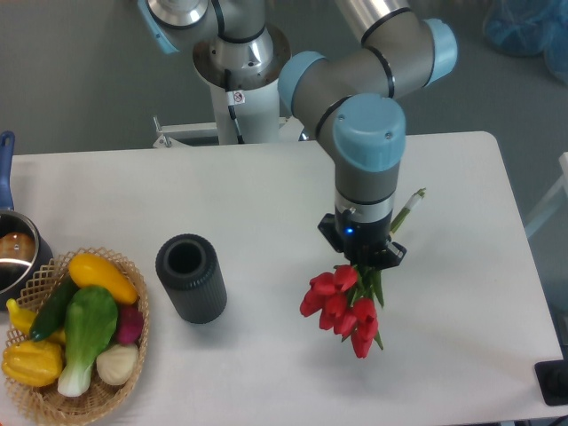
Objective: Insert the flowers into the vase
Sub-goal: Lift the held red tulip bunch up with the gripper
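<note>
The flowers (342, 308), red tulips with green leaves, hang below and in front of my gripper (362, 260). Their pale green stems (407, 211) stick out up and to the right behind the wrist. My gripper is shut on the bunch around the leaves, with its fingers mostly hidden under the wrist. The bunch looks lifted off the table. The vase (190, 276), a dark ribbed cylinder, stands upright to the left with its round mouth open and empty. A wide gap separates it from the blooms.
A wicker basket (106, 390) of yellow, green and purple produce sits at the front left. A metal pot (16, 253) with a blue handle stands at the left edge. The arm's base (240, 98) is at the back.
</note>
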